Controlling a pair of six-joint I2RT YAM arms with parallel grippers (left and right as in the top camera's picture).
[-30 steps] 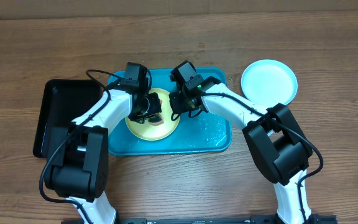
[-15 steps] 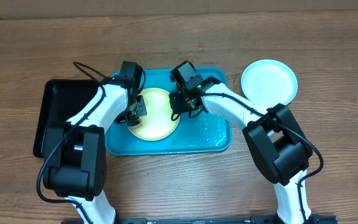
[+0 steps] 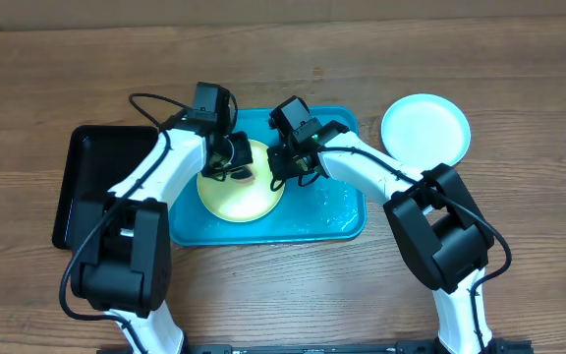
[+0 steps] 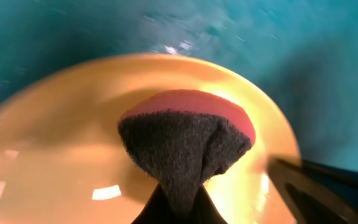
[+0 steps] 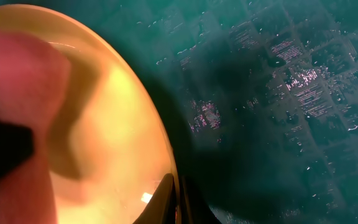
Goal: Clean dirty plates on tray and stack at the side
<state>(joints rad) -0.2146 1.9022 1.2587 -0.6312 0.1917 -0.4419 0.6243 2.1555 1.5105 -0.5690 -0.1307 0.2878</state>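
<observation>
A yellow-green plate [image 3: 239,192] lies on the turquoise tray [image 3: 342,211]. My left gripper [image 3: 232,163] is shut on a sponge [image 4: 185,140], dark scouring side toward the camera and pink behind, held just above the plate's [image 4: 55,155] far part. At the plate's right edge, my right gripper [image 3: 281,169] is shut on the rim [image 5: 166,162], one finger inside and one outside. The sponge shows as a pink blur [image 5: 17,62] in the right wrist view. A pale blue-white plate [image 3: 425,129] rests on the table right of the tray.
A narrow black tray [image 3: 91,187] sits left of the turquoise tray, partly under my left arm. The turquoise tray's floor [image 5: 278,87] is wet with droplets. Bare wooden table [image 3: 293,295] surrounds both trays.
My left gripper swept the sponge from the plate's middle to its left edge, then up to its far side. The right gripper and plate stayed put.
</observation>
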